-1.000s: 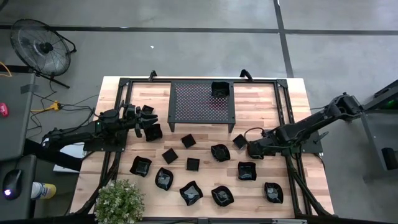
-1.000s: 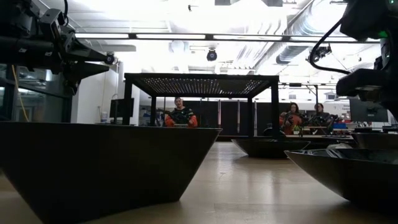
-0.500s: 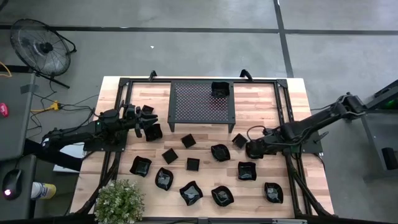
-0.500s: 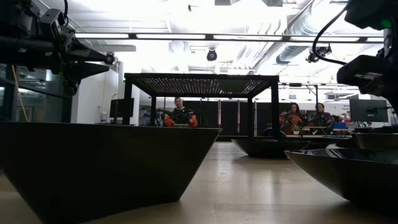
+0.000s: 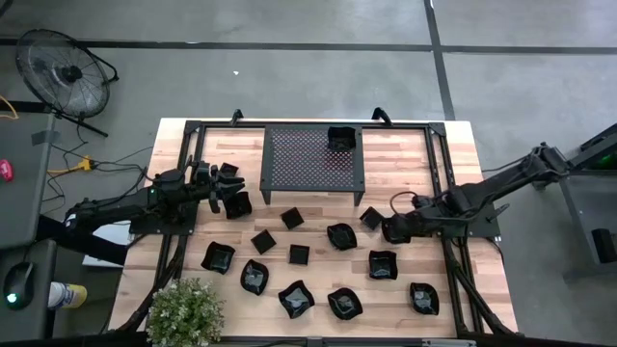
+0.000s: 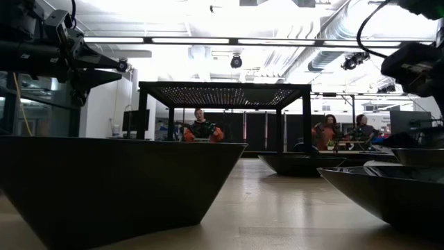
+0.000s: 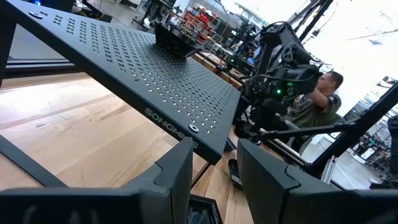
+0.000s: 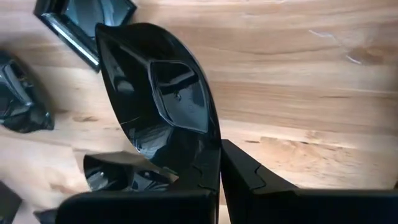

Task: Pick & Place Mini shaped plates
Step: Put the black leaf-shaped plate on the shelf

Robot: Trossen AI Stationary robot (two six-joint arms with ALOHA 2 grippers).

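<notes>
At the table's left edge, the left arm lies low and stretched toward the middle, its left gripper [image 5: 228,187] over a square plate [image 5: 238,204] just left of the perforated rack [image 5: 313,159]. From above, whether its fingers grasp anything cannot be told. Its own wrist view shows two dark fingers [image 7: 177,177] parted with a gap between them and a dark edge below them, too little of it showing to name; ahead is the rack's perforated top, and one plate on the rack [image 7: 176,38] at its far corner.

Centre: loose mini shaped plates [image 5: 296,297] lie scattered across the near half of the wooden table [image 5: 453,145], some square, some wavy-rimmed. A potted plant [image 5: 186,310] sits at the near left corner.

Right side: the right arm reaches in from the right edge, elbow bent, right gripper [image 5: 390,229] low, between a small square plate [image 5: 371,218] and a wavy plate [image 5: 383,264]. The right wrist view shows what the overhead cannot: fingers clenched on the rim of a wavy-rimmed plate [image 8: 163,93], tilted up off the wood.

The low view adds only a large plate wall [image 6: 111,184] up close and people seated beyond the rack.
</notes>
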